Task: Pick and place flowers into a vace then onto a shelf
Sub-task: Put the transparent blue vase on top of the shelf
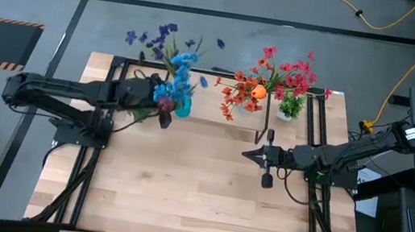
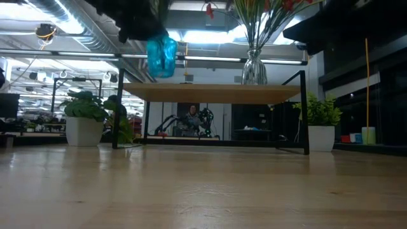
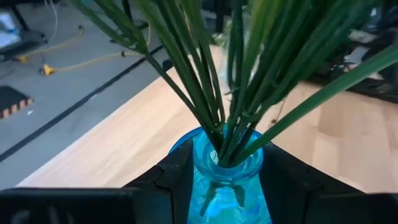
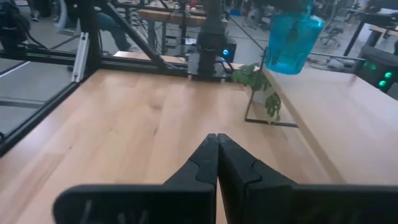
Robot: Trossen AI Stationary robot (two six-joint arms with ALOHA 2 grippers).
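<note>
My left gripper is shut on a blue glass vase that holds blue and purple flowers on green stems. The vase hangs in the air just above the left end of the wooden shelf. A clear glass vase with red and orange flowers stands by its base on the shelf's right part. My right gripper is shut and holds nothing, well above the table's right half, in front of the shelf. My left gripper pinches the blue vase's neck, just under the rim, between its two fingers. The fingers come level from the table's left. The vase is upright and lifted clear, its base a little above the shelf plank.
Two small potted plants stand on the table beside the shelf's legs, one at its left end and one at its right end. Bare tabletop stretches toward the near edge. A person sits in the room beyond.
</note>
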